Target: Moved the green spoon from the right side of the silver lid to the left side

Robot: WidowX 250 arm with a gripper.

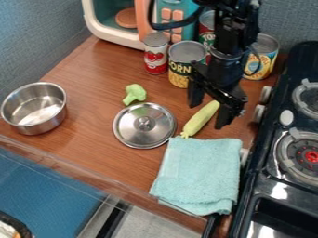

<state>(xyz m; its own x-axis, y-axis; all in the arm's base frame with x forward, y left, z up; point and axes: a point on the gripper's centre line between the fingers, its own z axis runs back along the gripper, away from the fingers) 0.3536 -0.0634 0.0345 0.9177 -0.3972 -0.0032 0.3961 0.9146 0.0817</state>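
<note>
The black gripper (210, 108) hangs over the right part of the counter, its two fingers spread apart. Beneath and between them lies the upper end of a long pale green object (200, 119), which looks more like a vegetable than a spoon. It slants down-left on the wood, its lower tip by the towel's top edge. Whether the fingers touch it I cannot tell. Just left of this object, the round silver lid (144, 125) lies flat with its knob up.
A metal pot (35, 109) stands at the left, and green broccoli (134, 94) lies above the lid. Several cans, including a red-and-white one (155, 53), line the back near a toy microwave (115, 23). A folded towel (199, 174) lies in front, beside the stove (279, 172).
</note>
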